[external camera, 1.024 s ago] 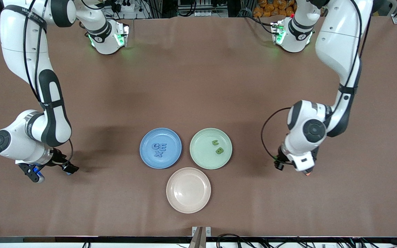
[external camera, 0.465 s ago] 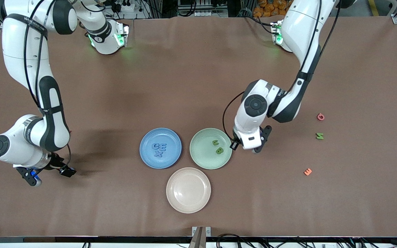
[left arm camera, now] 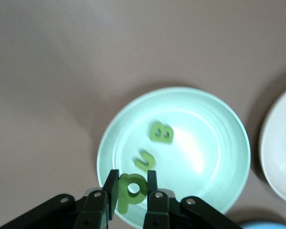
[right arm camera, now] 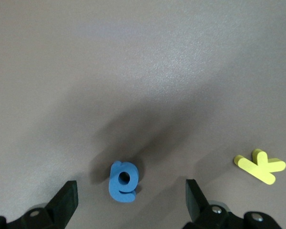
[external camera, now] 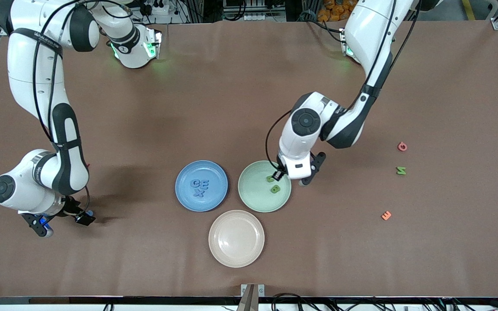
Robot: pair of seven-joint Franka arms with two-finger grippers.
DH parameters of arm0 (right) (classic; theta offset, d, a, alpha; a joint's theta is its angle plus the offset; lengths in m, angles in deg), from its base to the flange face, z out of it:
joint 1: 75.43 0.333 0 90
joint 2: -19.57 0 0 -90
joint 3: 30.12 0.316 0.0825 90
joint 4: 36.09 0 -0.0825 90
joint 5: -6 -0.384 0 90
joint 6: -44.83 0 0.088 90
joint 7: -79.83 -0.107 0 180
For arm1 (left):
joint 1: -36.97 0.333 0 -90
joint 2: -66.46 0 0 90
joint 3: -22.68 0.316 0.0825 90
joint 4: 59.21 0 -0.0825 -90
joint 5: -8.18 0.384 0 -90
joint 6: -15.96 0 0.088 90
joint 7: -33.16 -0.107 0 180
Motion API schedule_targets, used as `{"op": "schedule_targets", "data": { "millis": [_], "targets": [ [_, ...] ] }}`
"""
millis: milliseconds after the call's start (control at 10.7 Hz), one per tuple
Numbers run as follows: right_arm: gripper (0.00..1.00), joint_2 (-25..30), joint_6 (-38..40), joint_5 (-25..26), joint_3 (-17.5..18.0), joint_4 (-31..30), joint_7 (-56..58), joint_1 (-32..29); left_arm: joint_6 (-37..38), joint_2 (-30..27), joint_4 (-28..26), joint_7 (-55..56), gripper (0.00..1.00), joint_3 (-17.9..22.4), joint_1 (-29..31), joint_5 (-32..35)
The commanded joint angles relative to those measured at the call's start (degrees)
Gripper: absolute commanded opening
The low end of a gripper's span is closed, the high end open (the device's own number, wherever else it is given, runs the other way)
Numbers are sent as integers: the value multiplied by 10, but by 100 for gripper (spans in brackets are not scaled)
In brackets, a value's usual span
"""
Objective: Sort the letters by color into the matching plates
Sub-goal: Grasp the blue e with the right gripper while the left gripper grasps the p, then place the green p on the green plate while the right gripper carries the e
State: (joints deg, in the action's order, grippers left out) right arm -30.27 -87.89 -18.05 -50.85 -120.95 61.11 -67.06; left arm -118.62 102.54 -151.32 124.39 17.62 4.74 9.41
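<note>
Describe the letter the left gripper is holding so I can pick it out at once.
Find the mint green plate, beside the blue plate toward the left arm's end of the table. The left gripper hangs over its rim, shut on a green P. Unlike the green U and green B lying in that plate, it is pinched between the fingers.

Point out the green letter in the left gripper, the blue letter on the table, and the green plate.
green letter (left arm camera: 131, 190), left wrist view, its round loop.
blue letter (right arm camera: 123, 181), right wrist view, its middle.
green plate (external camera: 253, 204), front view, bare rim.
</note>
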Motion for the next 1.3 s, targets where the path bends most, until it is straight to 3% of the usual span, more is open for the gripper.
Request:
{"op": "schedule_targets", "data": {
  "millis": [0, 93, 186, 279, 372, 652, 838, 1024, 1210],
  "targets": [
    [84, -15, 8, -10, 1, 24, -3, -7, -17, 22, 31, 3, 0, -20, -12, 9],
    [79, -16, 6, -10, 1, 23, -2, -8, -39, 28, 30, -2, 0, -18, -26, 13],
    [66, -16, 5, -12, 1, 22, -2, -7, -45, 35, 31, -4, 26, -15, -28, 13],
    [59, -18, 5, -19, 1, 22, 1, -7, -45, 36, 31, -17, 87, -14, -26, 14],
    [54, -20, 4, -26, 1, 22, 8, -7, -45, 33, 31, -33, 100, -13, -26, 14],
    [35, -20, -9, -29, 1, 19, 10, -7, -19, 26, 25, -44, 100, -3, -15, 18],
    [24, -21, -10, -29, 1, 19, 12, -6, 39, 15, 23, -116, 100, 1, -8, 67],
    [14, -24, -11, -24, 2, 19, 44, -3, 88, 3, 23, -209, 100, 1, 15, 69],
    [14, -19, -9, -18, 5, 20, 62, 2, 136, -9, 21, -300, 100, 0, 41, 70]
  ]
}}
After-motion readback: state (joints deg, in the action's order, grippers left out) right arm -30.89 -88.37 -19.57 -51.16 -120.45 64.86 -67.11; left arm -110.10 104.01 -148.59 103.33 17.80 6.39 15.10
